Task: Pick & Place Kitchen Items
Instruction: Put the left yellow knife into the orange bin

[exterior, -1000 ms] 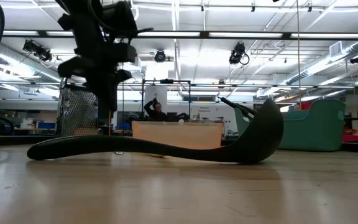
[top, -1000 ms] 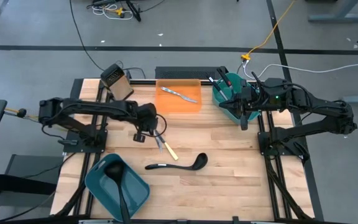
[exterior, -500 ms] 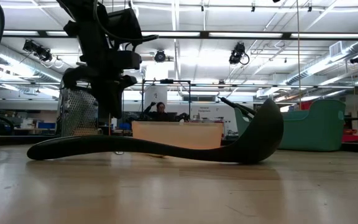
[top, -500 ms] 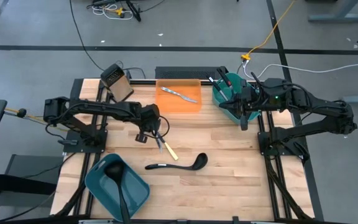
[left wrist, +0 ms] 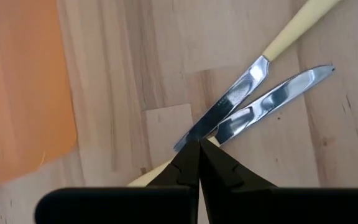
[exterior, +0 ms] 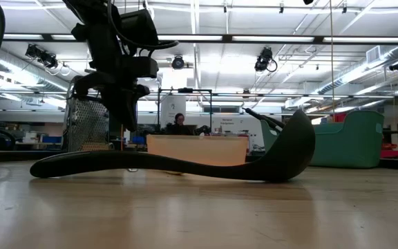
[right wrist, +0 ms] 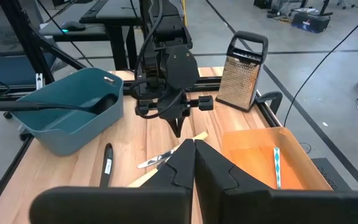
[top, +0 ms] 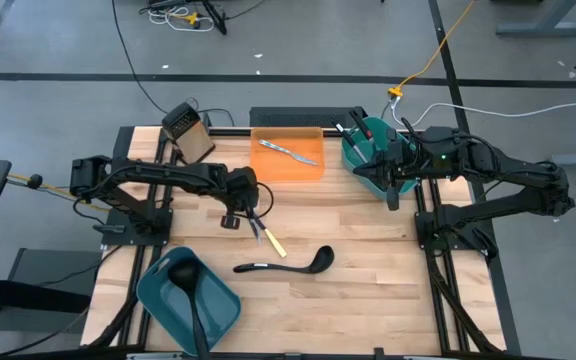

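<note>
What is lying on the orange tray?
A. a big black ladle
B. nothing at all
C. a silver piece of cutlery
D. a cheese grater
C: the high view shows one slim silver piece of cutlery lying on the orange tray, while the black ladle lies on the bare wood.

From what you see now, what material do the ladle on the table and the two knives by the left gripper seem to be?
The ladle: probably matte black plastic or nylon, with only a dull sheen. The two knives: blades look like polished steel, mirror-bright; one has a pale yellow handle, likely plastic. The left gripper is shut just above them.
</note>
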{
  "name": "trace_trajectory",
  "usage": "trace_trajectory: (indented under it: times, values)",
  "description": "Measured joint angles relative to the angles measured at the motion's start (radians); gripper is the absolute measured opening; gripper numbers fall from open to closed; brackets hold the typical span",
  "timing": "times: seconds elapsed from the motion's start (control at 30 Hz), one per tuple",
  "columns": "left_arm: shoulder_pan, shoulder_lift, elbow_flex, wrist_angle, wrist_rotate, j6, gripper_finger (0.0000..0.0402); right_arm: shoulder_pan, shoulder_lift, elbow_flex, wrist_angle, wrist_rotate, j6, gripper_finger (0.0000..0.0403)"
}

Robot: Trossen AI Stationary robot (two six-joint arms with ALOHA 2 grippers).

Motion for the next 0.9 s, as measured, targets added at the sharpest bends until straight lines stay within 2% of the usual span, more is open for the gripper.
trace_trajectory:
  times: [0.27,0.7,0.9]
  values:
    - [0.0,0.0,0.0,-0.006,-0.002,0.074,0.0035,0.0,0.0,0.0,-0.008,-0.002,0.0,0.0013]
    - [0.0,-0.001,0.0,-0.016,-0.002,0.057,0.0164,0.0,0.0,0.0,-0.012,-0.003,0.0,0.0013]
    - [0.0,-0.001,0.0,-0.094,-0.023,0.063,0.0204,0.0,0.0,0.0,-0.012,-0.003,-0.002,0.0013]
